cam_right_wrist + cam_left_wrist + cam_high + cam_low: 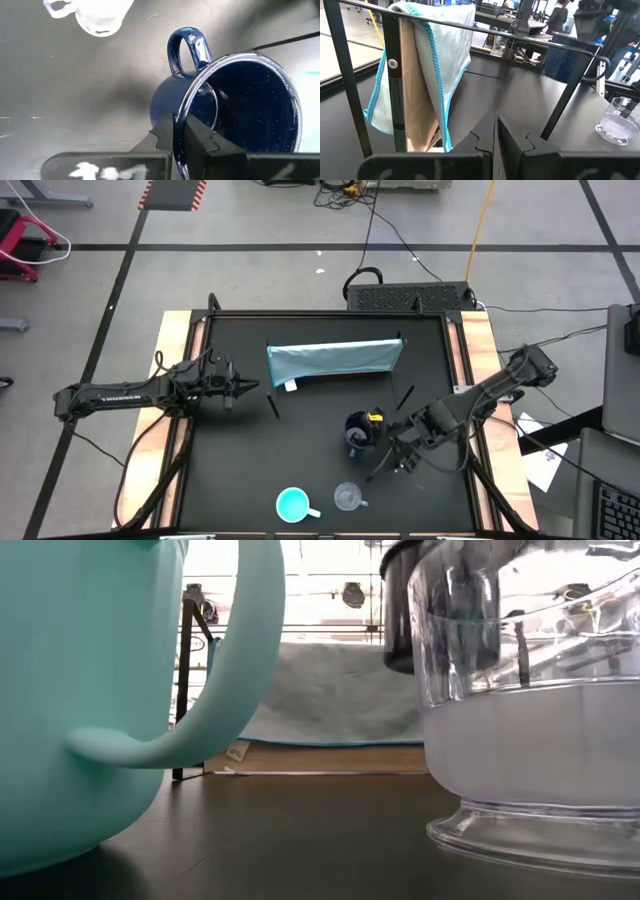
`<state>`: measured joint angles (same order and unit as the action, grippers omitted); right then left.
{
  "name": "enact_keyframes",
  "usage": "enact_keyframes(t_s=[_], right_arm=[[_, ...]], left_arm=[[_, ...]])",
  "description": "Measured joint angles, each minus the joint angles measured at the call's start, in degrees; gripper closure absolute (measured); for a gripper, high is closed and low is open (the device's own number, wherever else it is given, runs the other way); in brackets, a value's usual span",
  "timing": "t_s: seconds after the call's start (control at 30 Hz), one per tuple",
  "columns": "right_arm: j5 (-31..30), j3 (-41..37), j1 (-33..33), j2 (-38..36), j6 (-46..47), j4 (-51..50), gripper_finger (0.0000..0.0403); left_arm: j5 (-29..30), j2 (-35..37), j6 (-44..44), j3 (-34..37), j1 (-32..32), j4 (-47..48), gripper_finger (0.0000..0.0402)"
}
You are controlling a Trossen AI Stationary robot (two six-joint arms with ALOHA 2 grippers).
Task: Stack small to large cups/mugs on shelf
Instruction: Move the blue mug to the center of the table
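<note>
The dark navy mug (357,429) hangs above the black table right of centre, with my right gripper (377,436) shut on it. The turquoise mug (293,504) and the clear mug (348,498) stand upright on their bases near the front edge, and both fill the low view, turquoise mug (80,690) and clear mug (530,720). The shelf (335,360), draped in light blue cloth (437,60), stands at the far middle. My left gripper (240,388) waits shut at the left, level, touching nothing. My right gripper pinches the navy mug's wall at the rim (186,120), one finger inside (202,140) and one outside (162,136), a short way round from the handle (186,47). The fingers slant down from the table's right. The mug hangs clear of the table, tilted.
Two thin dark legs of the shelf's frame stand on the table. Wooden strips (180,360) run along the table's left and right sides. Bare table (300,445) shows between the shelf and the two standing mugs.
</note>
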<state>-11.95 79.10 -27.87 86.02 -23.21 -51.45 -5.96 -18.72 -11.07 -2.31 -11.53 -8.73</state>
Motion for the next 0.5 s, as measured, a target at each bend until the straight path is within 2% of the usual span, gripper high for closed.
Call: enact_keyframes(t_s=[0.23, 0.5], right_arm=[[3.35, 2.39, 4.02, 0.41, -4.80, 0.01, 0.0393], [3.50, 4.54, 8.70, 3.32, -9.91, -0.29, 0.0393]], left_arm=[[0.01, 0.00, 0.23, 0.00, 0.00, -0.12, 0.0380], [0.02, -0.01, 0.37, 0.00, 0.00, -0.07, 0.0380]])
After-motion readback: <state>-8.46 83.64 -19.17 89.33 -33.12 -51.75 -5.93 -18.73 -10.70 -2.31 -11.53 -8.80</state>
